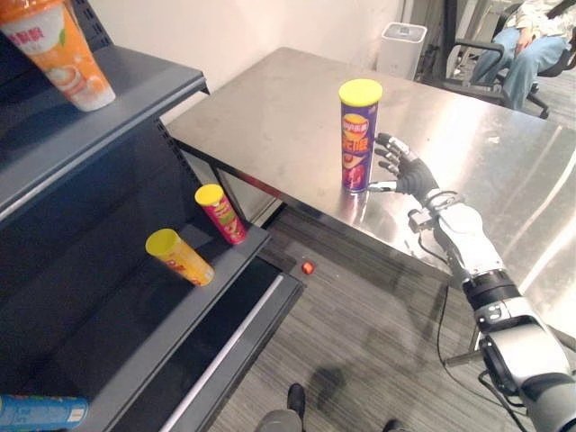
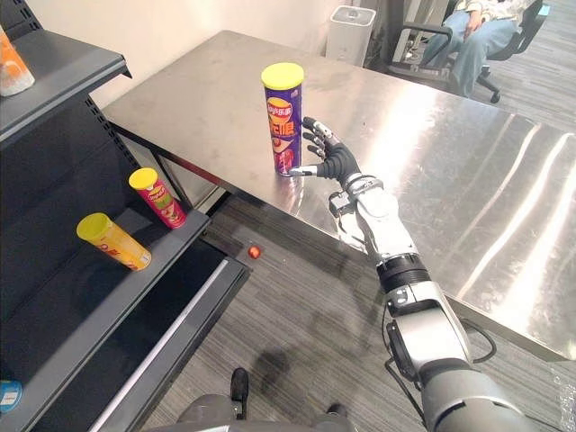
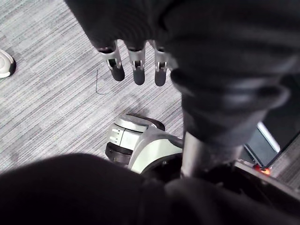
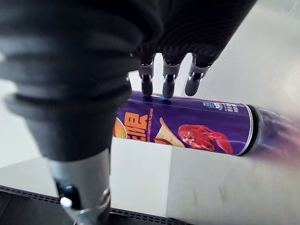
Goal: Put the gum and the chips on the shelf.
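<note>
Standing upright near the tabletop (image 1: 270, 117) edge that faces the shelf (image 1: 236, 256), the purple chips can (image 1: 360, 135) has its yellow lid on. The right robot hand (image 1: 407, 171) is just beside it, fingers spread and not closed round it, thumb reaching toward the can's base; whether it touches cannot be told. The left robot hand (image 3: 136, 70) hangs over the floor (image 3: 47, 103), fingers straight. A red can (image 1: 220, 213) and a yellow can (image 1: 180, 256) stand upright on the shelf.
</note>
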Controlling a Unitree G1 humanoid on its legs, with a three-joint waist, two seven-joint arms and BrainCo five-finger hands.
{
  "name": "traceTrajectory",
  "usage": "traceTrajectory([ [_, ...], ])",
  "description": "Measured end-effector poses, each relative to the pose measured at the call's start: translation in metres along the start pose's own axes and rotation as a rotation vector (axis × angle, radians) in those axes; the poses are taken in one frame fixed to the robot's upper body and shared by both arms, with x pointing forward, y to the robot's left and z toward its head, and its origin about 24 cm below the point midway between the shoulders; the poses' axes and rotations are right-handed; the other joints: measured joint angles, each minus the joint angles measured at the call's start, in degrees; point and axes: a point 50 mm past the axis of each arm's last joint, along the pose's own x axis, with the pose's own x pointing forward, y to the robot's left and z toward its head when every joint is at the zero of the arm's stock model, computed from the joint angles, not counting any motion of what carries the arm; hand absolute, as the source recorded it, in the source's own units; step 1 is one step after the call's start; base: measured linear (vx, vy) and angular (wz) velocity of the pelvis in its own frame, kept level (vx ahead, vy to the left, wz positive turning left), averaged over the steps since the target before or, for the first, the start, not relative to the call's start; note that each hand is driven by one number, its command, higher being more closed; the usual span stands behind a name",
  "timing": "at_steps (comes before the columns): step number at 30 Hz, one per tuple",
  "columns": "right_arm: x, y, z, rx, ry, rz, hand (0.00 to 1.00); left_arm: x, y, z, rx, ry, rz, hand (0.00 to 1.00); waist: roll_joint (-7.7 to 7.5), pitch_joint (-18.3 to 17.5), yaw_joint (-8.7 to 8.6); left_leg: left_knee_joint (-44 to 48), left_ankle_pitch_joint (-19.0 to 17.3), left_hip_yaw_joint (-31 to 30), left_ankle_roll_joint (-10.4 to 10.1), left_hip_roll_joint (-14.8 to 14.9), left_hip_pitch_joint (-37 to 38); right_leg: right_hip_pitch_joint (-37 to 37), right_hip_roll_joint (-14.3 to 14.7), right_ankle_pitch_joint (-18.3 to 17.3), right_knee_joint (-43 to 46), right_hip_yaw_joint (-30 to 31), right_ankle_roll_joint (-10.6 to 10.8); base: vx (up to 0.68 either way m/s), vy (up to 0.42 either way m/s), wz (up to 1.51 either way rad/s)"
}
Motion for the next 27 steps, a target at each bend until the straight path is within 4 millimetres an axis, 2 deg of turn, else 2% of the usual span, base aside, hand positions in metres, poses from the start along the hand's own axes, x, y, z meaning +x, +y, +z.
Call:
traceTrajectory([
  [5,0.003,-0.002,0.006,-0.003,-0.020,-0.009,0.00,0.000,-0.002,0.002,-0.001,-0.007,-0.008,0.00,0.08,1.0,0.01,-0.1,0.1,-0.3,0.0,0.0,0.0,0.0,0.0,0.0,0.2,-0.1,0.0,0.00,0.000,0.02],
  [16,0.003,-0.005,0.007,-0.005,-0.020,-0.030,0.00,0.000,-0.004,0.003,-0.003,-0.013,-0.014,0.00,0.29,1.5,-0.04,-0.1,0.1,0.5,0.0,0.1,0.0,-0.7,-0.2,0.0,0.8,1.0,0.0,0.00,0.003,-0.04],
  [27,-0.002,-0.021,0.009,0.002,-0.032,-0.106,0.00,0.001,-0.005,0.005,-0.001,-0.020,-0.019,0.00,0.60,2.9,0.12,-0.1,0.1,0.5,0.1,0.1,0.0,-0.7,-0.2,0.0,0.8,1.0,0.0,0.00,0.000,0.00],
])
